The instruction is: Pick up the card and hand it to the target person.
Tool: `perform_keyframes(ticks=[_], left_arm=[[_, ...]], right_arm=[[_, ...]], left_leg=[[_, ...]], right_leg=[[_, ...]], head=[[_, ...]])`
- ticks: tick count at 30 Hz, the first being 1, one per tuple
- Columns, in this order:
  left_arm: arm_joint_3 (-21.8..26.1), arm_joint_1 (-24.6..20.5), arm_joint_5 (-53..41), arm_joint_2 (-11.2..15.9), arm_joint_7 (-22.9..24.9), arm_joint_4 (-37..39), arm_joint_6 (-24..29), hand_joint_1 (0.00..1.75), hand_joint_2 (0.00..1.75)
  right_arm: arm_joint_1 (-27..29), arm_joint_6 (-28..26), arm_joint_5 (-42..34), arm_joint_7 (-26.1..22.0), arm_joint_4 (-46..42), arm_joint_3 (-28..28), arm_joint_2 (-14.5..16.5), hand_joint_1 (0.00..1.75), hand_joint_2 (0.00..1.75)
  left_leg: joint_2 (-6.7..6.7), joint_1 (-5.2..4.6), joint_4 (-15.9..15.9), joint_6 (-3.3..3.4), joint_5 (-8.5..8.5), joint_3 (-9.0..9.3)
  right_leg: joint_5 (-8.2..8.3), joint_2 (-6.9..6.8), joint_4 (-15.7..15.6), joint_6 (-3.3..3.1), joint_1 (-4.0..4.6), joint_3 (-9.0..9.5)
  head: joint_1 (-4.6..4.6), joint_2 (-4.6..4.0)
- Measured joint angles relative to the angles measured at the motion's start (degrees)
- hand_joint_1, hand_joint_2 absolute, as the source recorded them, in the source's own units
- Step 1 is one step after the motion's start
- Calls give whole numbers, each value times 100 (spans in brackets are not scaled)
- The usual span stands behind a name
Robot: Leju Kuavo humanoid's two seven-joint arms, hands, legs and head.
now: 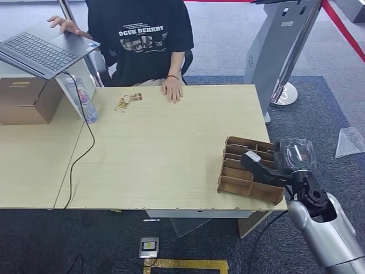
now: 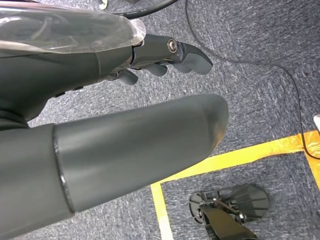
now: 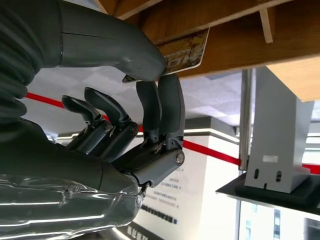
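A wooden card rack (image 1: 234,182) stands at the table's near right corner. My right hand (image 1: 262,164) reaches into it from the right. In the right wrist view the hand (image 3: 151,100) pinches a printed card (image 3: 186,52) between thumb and fingertips, and the card is still against the rack's wooden wall. The person in a black T-shirt (image 1: 144,40) sits at the far side of the table, one hand (image 1: 173,89) flat on it. My left hand (image 2: 124,125) hangs over the carpet, thumb apart from the fingers, holding nothing.
Two small cards (image 1: 129,100) lie on the table near the person. A laptop (image 1: 41,51) sits on a stand above a cardboard box (image 1: 25,100), with a water bottle (image 1: 86,103) and a black cable (image 1: 84,148) beside them. A grey stand (image 1: 279,45) rises beyond the table's right end.
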Motion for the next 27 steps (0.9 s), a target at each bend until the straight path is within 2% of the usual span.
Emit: perform_keyframes(ticks=[6, 10, 20, 23, 27], left_arm=[[0, 3, 36, 0, -11, 0, 0, 0, 0], [0, 6, 71, 2, -29, 0, 0, 0, 0], [0, 13, 86, 2, -92, 0, 10, 0, 0], [0, 12, 56, 2, -111, 0, 23, 0, 0], [-2, -15, 4, -11, -126, 0, 54, 0, 0]], right_arm=[[-272, 566, -490, -225, -367, -92, -321, 175, 175], [-613, 904, -1238, -178, -654, -158, -641, 175, 175], [-1224, 992, -2356, -51, -992, -582, -1422, 175, 175], [-1353, 838, -2280, 35, -1015, -667, -1503, 175, 175], [-1717, 297, -1450, 299, -815, -573, -1507, 175, 175]], left_leg=[[0, -1, 2, 0, 0, 0], [1, -2, 4, 0, 0, 1], [1, -2, 6, 1, 0, 0], [1, -1, 4, 0, 0, -2], [-1, 0, 0, 1, 2, -9]], right_leg=[[1, 0, 0, 0, -1, 0], [2, 1, 0, 1, -2, 0], [2, 0, 0, 2, -3, 0], [2, -1, 0, 2, -2, 0], [3, -2, 2, 2, -1, -1]], head=[[1, 0], [1, 0], [1, 0], [1, 0], [2, 0]])
